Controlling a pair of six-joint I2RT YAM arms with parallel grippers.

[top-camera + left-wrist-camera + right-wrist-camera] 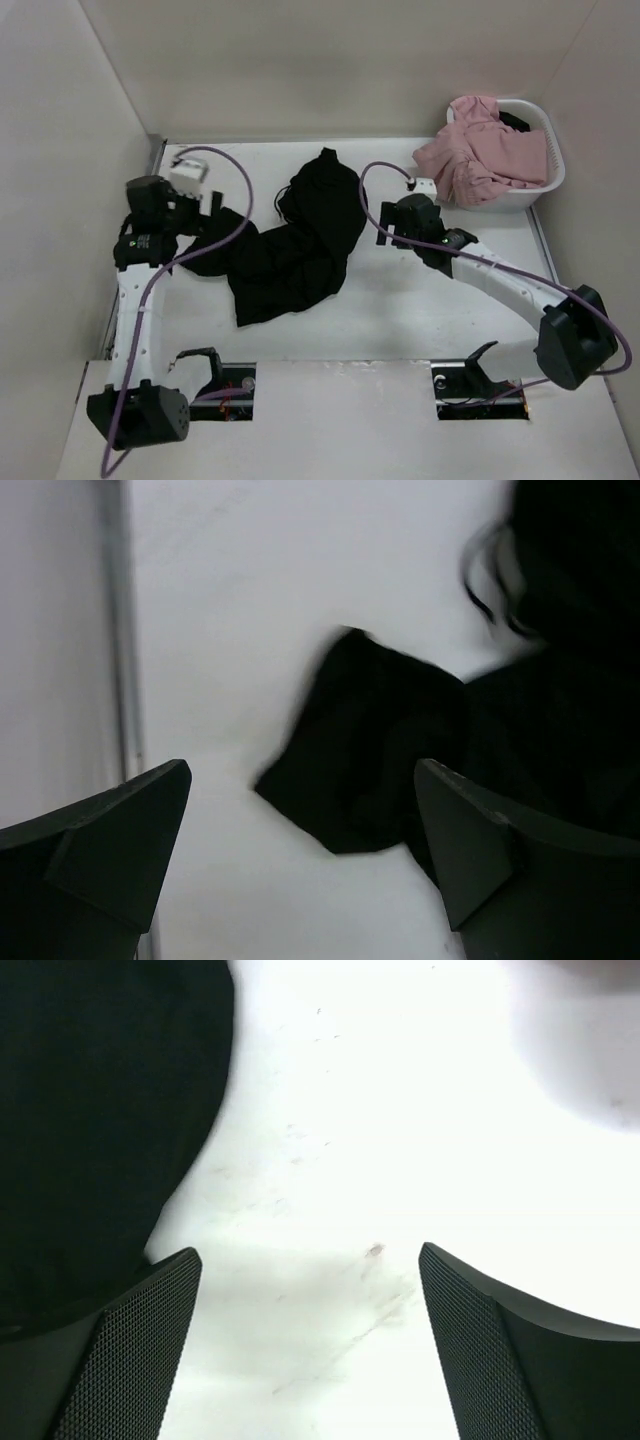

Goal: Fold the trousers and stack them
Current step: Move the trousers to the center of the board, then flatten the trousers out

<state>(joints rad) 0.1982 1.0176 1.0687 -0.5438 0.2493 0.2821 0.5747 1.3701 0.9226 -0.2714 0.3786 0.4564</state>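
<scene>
Black trousers point(295, 245) lie crumpled on the white table, a leg end reaching toward the left. My left gripper point(205, 215) is open high above that leg end; in the left wrist view the black cloth point(385, 745) lies ahead, between and beyond the fingers point(110, 850). My right gripper point(383, 222) is open and empty at the trousers' right edge; in the right wrist view the black cloth point(100, 1110) lies at upper left and bare table shows between the fingers point(500, 1350).
A white basket point(545, 175) at the back right holds pink clothing point(480, 150). Walls close the table on the left, back and right. A metal strip point(122, 630) runs along the left edge.
</scene>
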